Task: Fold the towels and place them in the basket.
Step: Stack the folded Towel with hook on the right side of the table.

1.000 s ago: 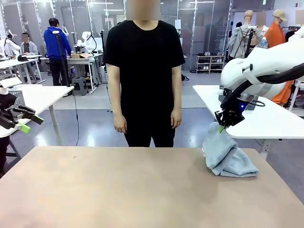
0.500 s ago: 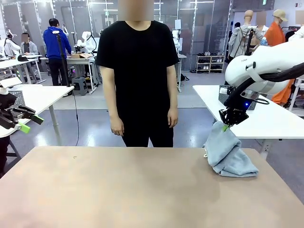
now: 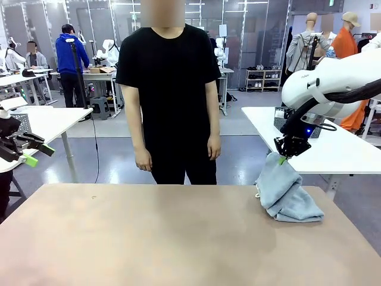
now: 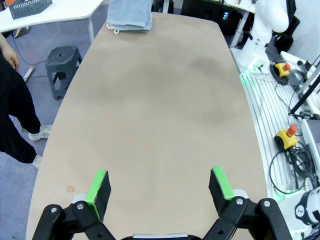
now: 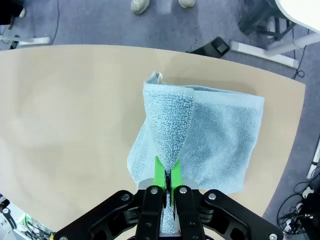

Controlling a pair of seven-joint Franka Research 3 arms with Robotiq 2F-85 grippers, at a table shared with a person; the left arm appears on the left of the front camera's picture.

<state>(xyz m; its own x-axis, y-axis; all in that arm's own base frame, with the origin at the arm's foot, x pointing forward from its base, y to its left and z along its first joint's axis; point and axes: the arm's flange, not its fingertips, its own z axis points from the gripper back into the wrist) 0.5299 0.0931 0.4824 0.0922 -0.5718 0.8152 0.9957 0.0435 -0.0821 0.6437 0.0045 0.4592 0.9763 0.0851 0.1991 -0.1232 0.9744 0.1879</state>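
The bare tan worktop stretches from the near edge across to the person at the far side. At the near left, the left end effector hangs off the worktop's left edge; in the left wrist view it has its two green pads spread wide apart with nothing between them, looking down the length of the surface. Toward the right edge of the worktop lies a light blue-grey towel, partly folded, its lower layers resting on the surface while one corner is lifted up into a peak. The right end effector has its fingers pressed together on that lifted corner, pinching it above the rest of the cloth. In the right wrist view the towel spreads out below the right end effector, with the gripped part rising as a narrowing cone of terry into the closed green pads, and a small white loop shows at the towel's far corner. In the left wrist view the same towel sits at the far end of the surface. Beyond the worktop a person in a black T-shirt stands with both arms hanging down, the hands empty and clear of the worktop. Behind the right arm, on a white side table, a dark mesh basket is partly hidden.
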